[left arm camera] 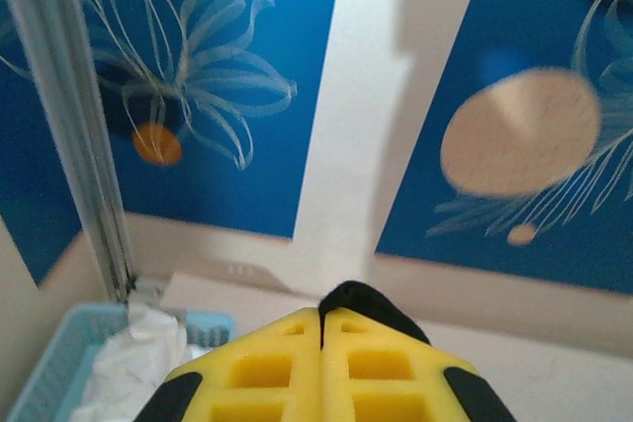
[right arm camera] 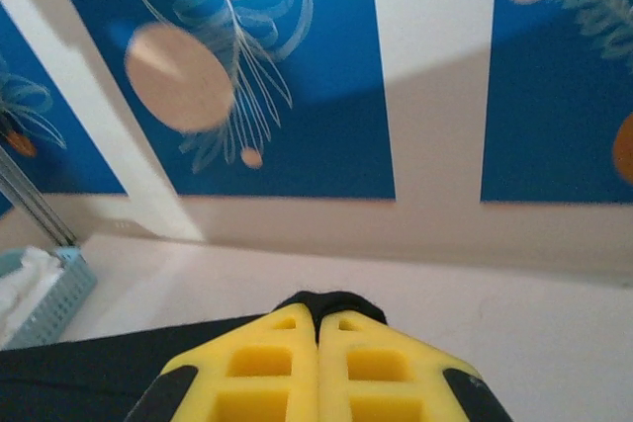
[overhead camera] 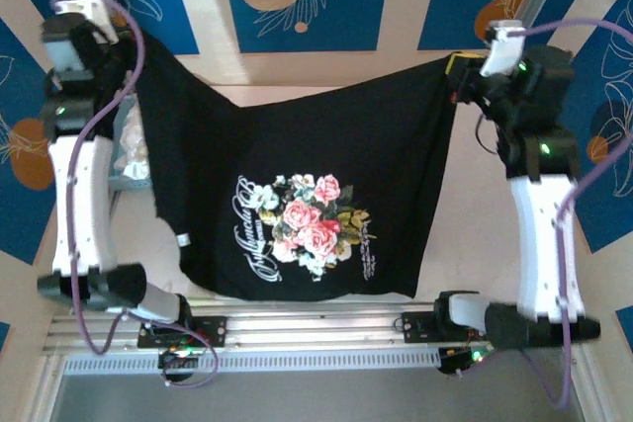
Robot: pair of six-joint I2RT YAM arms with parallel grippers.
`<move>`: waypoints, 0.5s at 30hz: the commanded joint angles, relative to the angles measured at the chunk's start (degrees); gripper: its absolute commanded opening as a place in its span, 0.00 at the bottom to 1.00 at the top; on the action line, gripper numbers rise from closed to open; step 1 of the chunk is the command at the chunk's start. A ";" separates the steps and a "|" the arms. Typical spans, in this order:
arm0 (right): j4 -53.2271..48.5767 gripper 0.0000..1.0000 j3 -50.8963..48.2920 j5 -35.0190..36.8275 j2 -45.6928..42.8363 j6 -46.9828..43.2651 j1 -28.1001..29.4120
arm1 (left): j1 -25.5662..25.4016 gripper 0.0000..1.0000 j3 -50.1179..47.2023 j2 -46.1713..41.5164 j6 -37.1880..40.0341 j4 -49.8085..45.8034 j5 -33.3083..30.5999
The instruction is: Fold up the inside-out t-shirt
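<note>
One t-shirt (overhead camera: 297,145), two closed end effectors (left arm camera: 321,315) (right arm camera: 316,317)

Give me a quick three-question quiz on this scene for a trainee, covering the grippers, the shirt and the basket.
1. True or false: the left gripper and right gripper are both shut on the t-shirt.
2. What lies in the basket? A. white cloth B. a black shirt C. a bottle
3. Fill in: the t-shirt's print shows ____.
Key: 1 true; 2 A; 3 flowers.
</note>
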 commanded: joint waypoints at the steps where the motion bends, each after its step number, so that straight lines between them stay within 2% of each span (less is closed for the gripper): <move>1: 4.37 0.00 4.58 -1.60 4.51 -0.64 -0.48 | -0.80 0.00 7.59 0.70 0.71 3.15 -0.57; 4: 3.30 0.00 8.81 -2.08 7.40 -0.86 -0.71 | -0.81 0.00 12.30 2.06 -0.32 2.98 0.52; 7: 2.89 0.00 10.35 -2.26 6.63 -1.19 -1.04 | -0.83 0.00 14.38 0.26 -1.10 3.35 1.51; 15: -0.01 0.00 8.70 -1.69 -5.35 -2.17 -2.59 | -0.81 0.00 12.80 -12.78 -3.09 4.96 3.74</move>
